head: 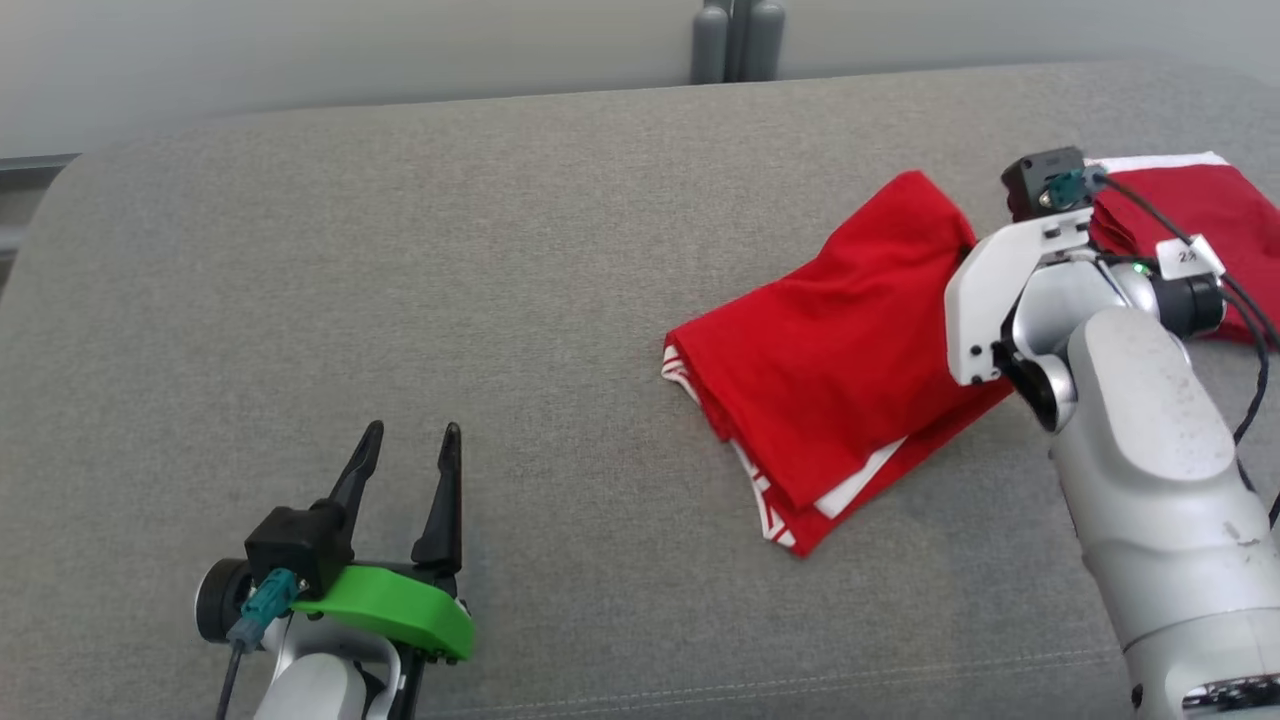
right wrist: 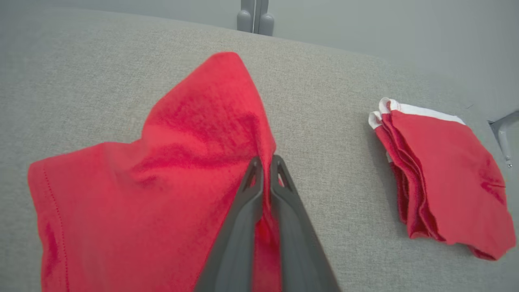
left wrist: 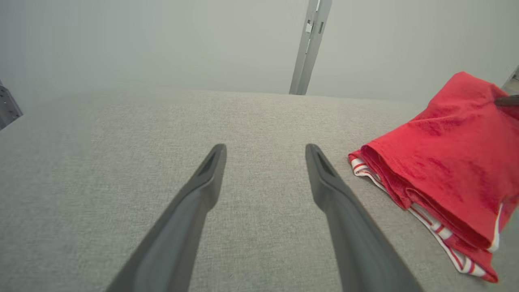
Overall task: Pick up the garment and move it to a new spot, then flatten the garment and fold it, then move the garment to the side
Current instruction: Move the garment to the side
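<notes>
The garment [head: 840, 350] is a red piece with white-striped trim, folded and lying on the grey cushion right of centre; it also shows in the left wrist view [left wrist: 446, 162] and in the right wrist view [right wrist: 162, 174]. My right gripper [right wrist: 265, 162] is shut on a fold at the garment's right edge, and that corner is pulled up into a peak. In the head view the pale right forearm [head: 1130, 400] hides those fingers. My left gripper [head: 410, 435] rests at the lower left, open and empty, well clear of the cloth; its fingers [left wrist: 211, 170] spread wide over bare fabric.
A second folded red garment with a white edge [head: 1200, 220] lies to the right, behind my right wrist, also in the right wrist view [right wrist: 442, 182]. The grey cushion [head: 400, 250] stretches wide to the left. A grey post [head: 735, 40] stands behind its far edge.
</notes>
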Tool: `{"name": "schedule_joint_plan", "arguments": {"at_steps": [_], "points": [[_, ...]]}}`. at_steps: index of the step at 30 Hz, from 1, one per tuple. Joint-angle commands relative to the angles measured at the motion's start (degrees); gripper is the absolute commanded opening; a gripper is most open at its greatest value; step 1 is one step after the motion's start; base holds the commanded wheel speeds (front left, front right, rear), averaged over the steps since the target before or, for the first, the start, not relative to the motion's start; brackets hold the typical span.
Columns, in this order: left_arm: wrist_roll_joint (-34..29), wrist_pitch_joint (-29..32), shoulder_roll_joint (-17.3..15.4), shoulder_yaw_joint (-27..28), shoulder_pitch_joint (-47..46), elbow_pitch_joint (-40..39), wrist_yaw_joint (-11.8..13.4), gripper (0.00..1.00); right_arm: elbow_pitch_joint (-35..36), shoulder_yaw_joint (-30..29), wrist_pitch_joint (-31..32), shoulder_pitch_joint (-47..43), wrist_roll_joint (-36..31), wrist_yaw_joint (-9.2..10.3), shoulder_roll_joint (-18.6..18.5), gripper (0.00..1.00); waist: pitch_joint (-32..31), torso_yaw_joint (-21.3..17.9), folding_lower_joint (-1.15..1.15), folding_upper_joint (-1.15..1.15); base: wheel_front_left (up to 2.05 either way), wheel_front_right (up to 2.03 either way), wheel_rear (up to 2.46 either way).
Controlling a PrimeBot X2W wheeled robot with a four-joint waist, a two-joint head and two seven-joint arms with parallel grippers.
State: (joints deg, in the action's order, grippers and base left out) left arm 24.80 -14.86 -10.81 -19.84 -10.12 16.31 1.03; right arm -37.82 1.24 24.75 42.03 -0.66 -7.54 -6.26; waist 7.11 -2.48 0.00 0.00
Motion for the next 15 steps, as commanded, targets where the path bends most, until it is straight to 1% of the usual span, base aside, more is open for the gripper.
{"name": "schedule_joint_plan", "arguments": {"at_steps": [1,8,15], "points": [[-0.59,-0.27,0.15,-0.11,-1.08,-0.37,0.0,1.0,-0.35,0.09,-0.4,1.21,-0.18,0.11,-0.31,0.0,1.41,-2.04,0.0,0.0,0.0,0.0,0.0],[-2.16,-0.18,0.86,-2.3,-3.34,-2.23,-0.79,1.0,-4.29,0.65,-1.84,9.46,-2.31,0.11,-3.17,0.0,4.9,-6.42,0.0,0.0,0.0,0.0,0.0],[-3.36,0.49,1.25,-4.44,-7.26,-2.68,-1.98,1.0,-7.13,-3.1,-3.31,16.5,-4.44,0.11,-5.44,0.0,9.8,-8.95,0.0,0.0,0.0,0.0,0.0]]}}
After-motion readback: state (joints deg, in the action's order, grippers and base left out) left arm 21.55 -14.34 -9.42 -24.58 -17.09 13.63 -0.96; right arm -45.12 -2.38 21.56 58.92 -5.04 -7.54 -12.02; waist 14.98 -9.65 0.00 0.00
